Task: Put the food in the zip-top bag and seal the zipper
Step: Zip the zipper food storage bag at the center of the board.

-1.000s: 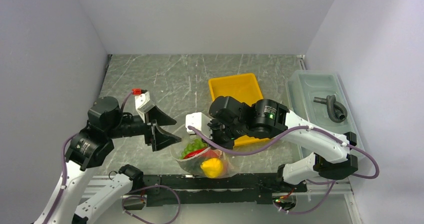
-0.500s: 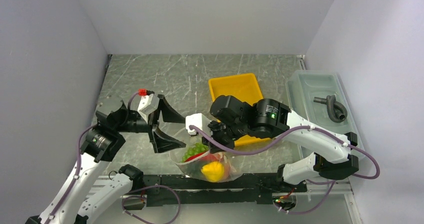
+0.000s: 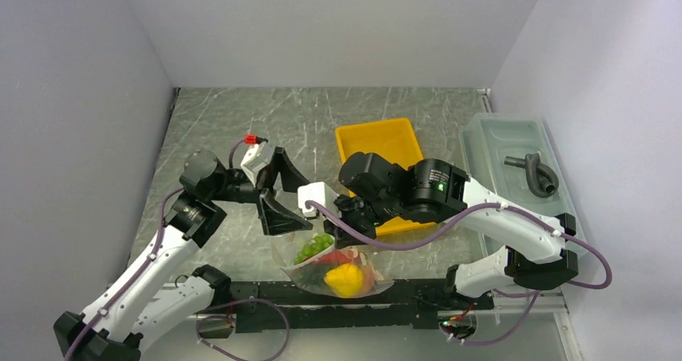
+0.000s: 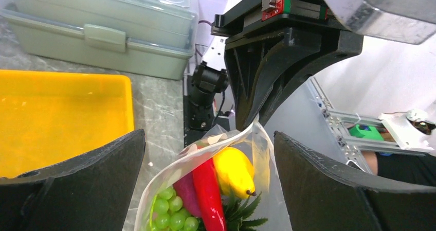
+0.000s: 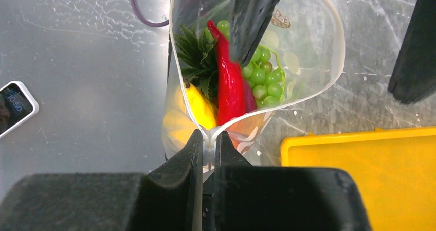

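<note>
At zipper end, right fingers tight; left fingers wide, clear

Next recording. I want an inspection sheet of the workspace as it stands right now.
Surface: grey marbled table, bare where visible.
Job's things: zip-top bag holds red chilli, green grapes, yellow pear and pineapple leaves; zipper unsealed, mouth gaping.
Clutter: yellow tray, its visible part bare; lidded bin with a grey hose inside; white phone off to one side.
Hands: left hand open, fingers either side of the bag's mouth; right hand shut on the zipper at one end.
Cables: purple cables along both arms, no snag seen.
Surroundings: plain white walls on three sides.
</note>
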You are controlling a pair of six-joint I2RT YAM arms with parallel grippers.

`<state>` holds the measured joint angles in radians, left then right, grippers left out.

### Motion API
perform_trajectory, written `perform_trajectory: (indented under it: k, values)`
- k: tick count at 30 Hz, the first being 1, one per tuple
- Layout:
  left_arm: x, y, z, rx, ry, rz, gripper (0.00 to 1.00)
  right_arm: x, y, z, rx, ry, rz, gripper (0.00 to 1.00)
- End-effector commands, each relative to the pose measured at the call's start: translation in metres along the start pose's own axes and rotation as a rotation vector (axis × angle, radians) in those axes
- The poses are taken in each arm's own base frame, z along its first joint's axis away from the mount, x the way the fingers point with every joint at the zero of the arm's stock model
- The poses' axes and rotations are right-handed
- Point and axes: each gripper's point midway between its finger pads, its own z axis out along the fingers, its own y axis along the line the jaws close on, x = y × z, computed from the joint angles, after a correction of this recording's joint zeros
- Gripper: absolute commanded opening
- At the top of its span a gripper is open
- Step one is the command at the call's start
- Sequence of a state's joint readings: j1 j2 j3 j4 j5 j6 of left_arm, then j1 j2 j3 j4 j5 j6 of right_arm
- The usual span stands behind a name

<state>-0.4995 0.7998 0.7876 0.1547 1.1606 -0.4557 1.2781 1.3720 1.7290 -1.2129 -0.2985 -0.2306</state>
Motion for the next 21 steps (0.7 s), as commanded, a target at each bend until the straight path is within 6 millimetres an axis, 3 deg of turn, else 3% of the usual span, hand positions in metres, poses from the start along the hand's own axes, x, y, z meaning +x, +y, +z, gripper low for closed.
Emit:
perform_trajectory:
  k: [1, 8, 21]
  values:
    - [-0.01, -0.012, 0.014, 0.072, -0.031, 0.068, 0.98, -0.031, 0.004, -0.016, 0.006, -0.142, -0.024, 0.0]
    - [0.016, -0.021, 0.044, 0.137, 0.049, 0.074, 0.93, -0.033, -0.001, -0.015, 0.029, -0.141, -0.013, 0.0]
    - [0.039, -0.03, 0.05, 0.139, 0.141, 0.052, 0.85, -0.029, -0.009, -0.02, 0.084, -0.15, 0.014, 0.0]
